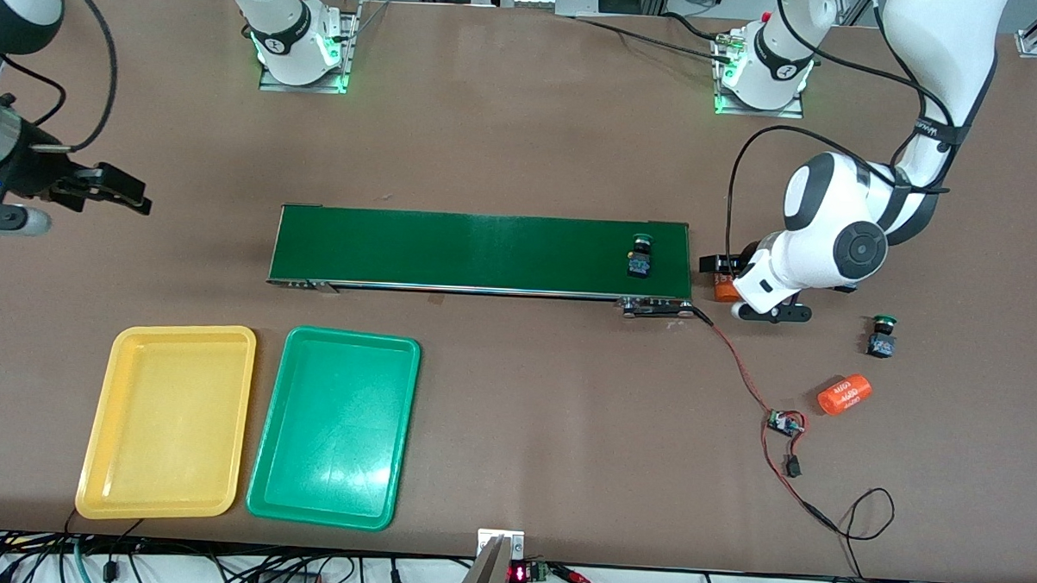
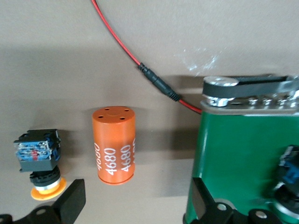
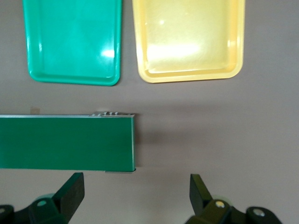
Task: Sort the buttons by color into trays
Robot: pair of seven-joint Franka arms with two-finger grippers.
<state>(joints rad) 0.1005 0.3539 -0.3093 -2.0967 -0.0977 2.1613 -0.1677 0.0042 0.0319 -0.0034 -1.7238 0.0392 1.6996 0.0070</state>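
Right gripper (image 1: 129, 193) hangs spread wide and empty off the conveyor belt (image 1: 477, 251) toward the right arm's end. Yellow tray (image 1: 169, 422) and green tray (image 1: 334, 426) sit nearer the camera than the belt. One green-capped button (image 1: 640, 257) rides the belt. Left gripper (image 2: 135, 200) is released too, straddling an orange cylinder (image 2: 114, 145) just off the belt, with a yellow-capped button (image 2: 39, 161) beside it.

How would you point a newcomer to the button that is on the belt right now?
Find the long dark-green belt in the middle of the table and follow it to the left arm's end. The green-capped button sits there on the belt; the other green-capped button lies on the bare table, near an orange cylinder.
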